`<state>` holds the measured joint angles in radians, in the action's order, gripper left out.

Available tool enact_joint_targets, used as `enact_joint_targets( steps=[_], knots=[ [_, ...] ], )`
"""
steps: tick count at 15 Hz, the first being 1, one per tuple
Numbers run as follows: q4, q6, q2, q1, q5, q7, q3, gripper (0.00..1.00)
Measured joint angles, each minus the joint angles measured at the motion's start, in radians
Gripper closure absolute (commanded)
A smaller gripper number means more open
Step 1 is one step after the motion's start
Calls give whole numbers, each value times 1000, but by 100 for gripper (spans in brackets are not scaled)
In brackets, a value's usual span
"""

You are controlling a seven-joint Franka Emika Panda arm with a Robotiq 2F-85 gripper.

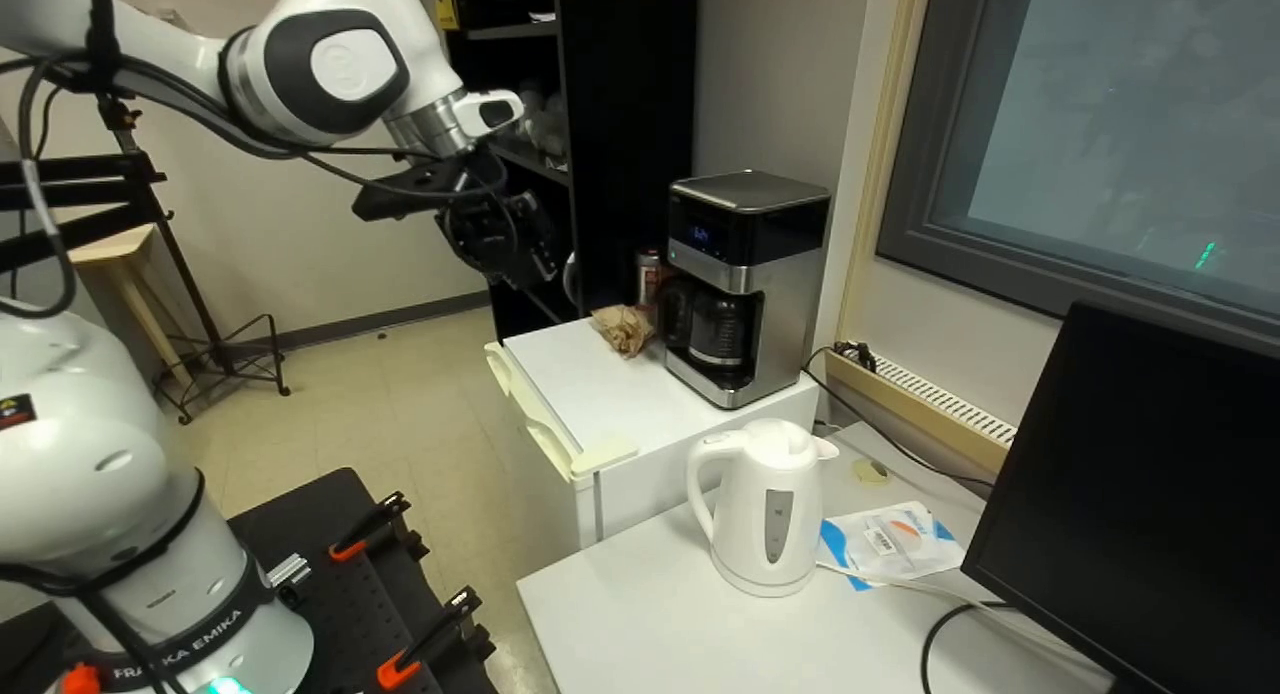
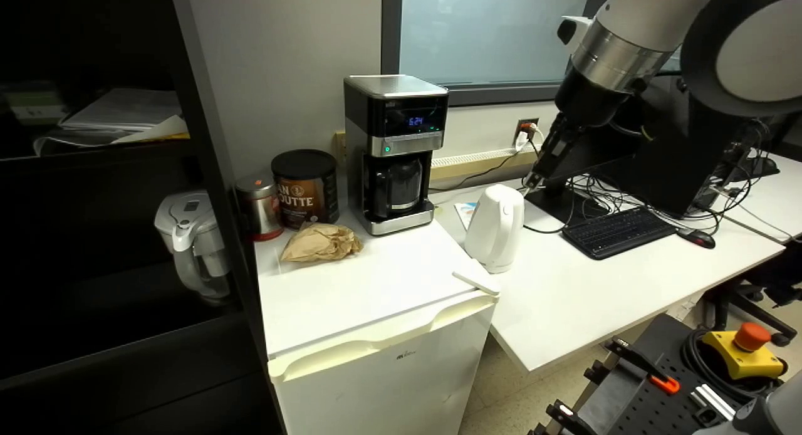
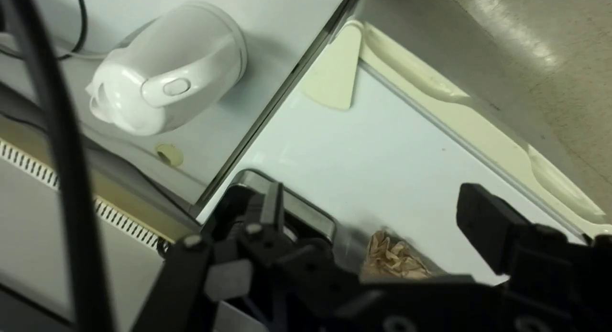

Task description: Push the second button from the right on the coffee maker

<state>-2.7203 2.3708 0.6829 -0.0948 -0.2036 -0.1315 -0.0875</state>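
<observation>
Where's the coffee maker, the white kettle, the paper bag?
Coffee maker (image 2: pixel 401 146): in an exterior view, silver front band.
White kettle (image 1: pixel 746 509): in an exterior view, its body.
Paper bag (image 2: pixel 321 242): in an exterior view, crumpled middle.

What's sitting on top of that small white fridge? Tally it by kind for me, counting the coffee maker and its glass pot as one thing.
Coffee maker: 1 machine
Black-lidded canister plus silver-and-red canister: 2 canisters
Crumpled brown paper bag: 1 bag
Total: 4 things
</observation>
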Motion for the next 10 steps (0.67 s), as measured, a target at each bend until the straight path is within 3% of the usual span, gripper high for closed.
enact_joint_targets(
  steps=[7, 10],
  knots=[
    [55, 247, -165, 180, -312, 131, -108, 94],
    [94, 303, -232, 251, -429, 224, -149, 100]
  ],
)
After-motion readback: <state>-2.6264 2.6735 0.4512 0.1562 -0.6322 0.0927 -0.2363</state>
